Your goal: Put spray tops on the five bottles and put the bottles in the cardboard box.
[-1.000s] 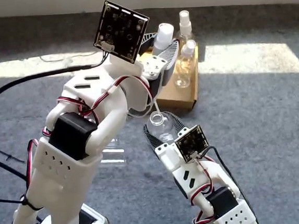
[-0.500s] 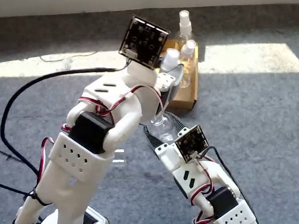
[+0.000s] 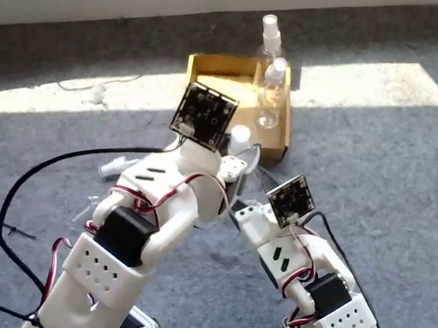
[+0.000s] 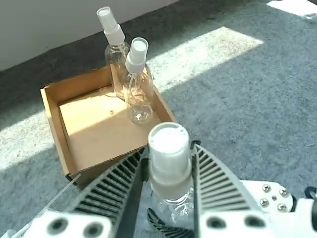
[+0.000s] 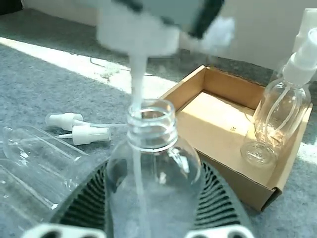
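My left gripper (image 4: 169, 166) is shut on a white spray top (image 4: 169, 141), held upright directly over a clear bottle (image 5: 151, 168). My right gripper (image 5: 153, 203) is shut on that bottle, one ribbed finger on each side of its body. The top's thin tube runs down through the bottle's open neck, with the cap still above the rim. In the high view the spray top (image 3: 239, 138) sits just in front of the cardboard box (image 3: 226, 67). Two capped bottles (image 4: 137, 94) (image 4: 115, 49) stand at the box's right corner.
Two loose spray tops (image 5: 84, 134) lie on the grey carpet beside my left arm, with empty clear bottles (image 5: 39, 153) lying close by them. Most of the floor of the box (image 4: 52, 114) is bare. A black cable (image 3: 43, 168) trails across the carpet.
My left arm has swung down from over the box, bringing the spray top above the bottle in my right gripper. The right arm has barely shifted.
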Robot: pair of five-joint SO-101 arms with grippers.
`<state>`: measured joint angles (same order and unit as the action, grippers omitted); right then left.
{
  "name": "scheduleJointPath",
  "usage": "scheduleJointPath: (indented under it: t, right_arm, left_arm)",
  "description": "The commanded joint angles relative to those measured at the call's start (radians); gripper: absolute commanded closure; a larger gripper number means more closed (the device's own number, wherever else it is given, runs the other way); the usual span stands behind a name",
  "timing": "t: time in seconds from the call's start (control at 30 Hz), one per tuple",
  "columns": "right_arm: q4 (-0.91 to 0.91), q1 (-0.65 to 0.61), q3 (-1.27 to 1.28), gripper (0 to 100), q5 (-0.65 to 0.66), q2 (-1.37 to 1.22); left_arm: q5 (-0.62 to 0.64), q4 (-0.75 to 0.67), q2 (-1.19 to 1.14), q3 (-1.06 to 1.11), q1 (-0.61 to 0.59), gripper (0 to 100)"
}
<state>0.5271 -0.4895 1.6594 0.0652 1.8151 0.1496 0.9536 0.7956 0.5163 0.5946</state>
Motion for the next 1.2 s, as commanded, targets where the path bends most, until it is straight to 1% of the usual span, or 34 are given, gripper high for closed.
scheduleJointPath:
  t: [0.0, 0.1, 0.27, 0.37, 0.43, 0.47, 0.53, 0.67, 0.83, 1.0, 1.17]
  right_arm:
    - [0.007, 0.013, -0.067, 99.5, -0.014, 0.013]
    - [0.030, 0.015, -0.088, 99.5, -0.015, 0.013]
    - [0.071, 0.015, -0.117, 99.5, -0.017, 0.013]
    - [0.071, 0.015, -0.113, 99.5, -0.017, 0.013]
    - [0.071, 0.015, -0.113, 99.5, -0.017, 0.015]
    - [0.071, 0.015, -0.113, 99.5, -0.017, 0.015]
    - [0.071, 0.015, -0.111, 99.5, -0.017, 0.015]
    - [0.071, 0.015, -0.111, 99.5, -0.015, 0.015]
    - [0.071, 0.015, -0.111, 99.5, -0.015, 0.015]
    - [0.071, 0.015, -0.111, 99.5, -0.015, 0.015]
    - [0.071, 0.015, -0.111, 99.5, -0.015, 0.015]
  left_arm:
    - [0.014, -0.080, 0.033, 0.070, 0.033, 93]
    - [0.014, -0.109, 0.033, 0.113, 0.038, 93]
    - [0.014, -0.109, 0.035, 0.137, 0.036, 92]
    - [0.009, -0.094, 0.053, 0.076, 0.030, 82]
    - [0.008, -0.025, 0.073, 0.024, 0.028, 77]
    - [0.006, 0.009, 0.087, -0.005, 0.027, 76]
    - [0.006, 0.057, 0.108, -0.054, 0.027, 76]
    - [-0.025, 0.066, 0.125, -0.087, -0.013, 76]
    - [-0.025, 0.066, 0.120, -0.091, -0.136, 76]
    - [-0.028, 0.057, 0.105, -0.025, -0.143, 76]
    - [-0.029, -0.011, 0.104, 0.074, -0.151, 76]
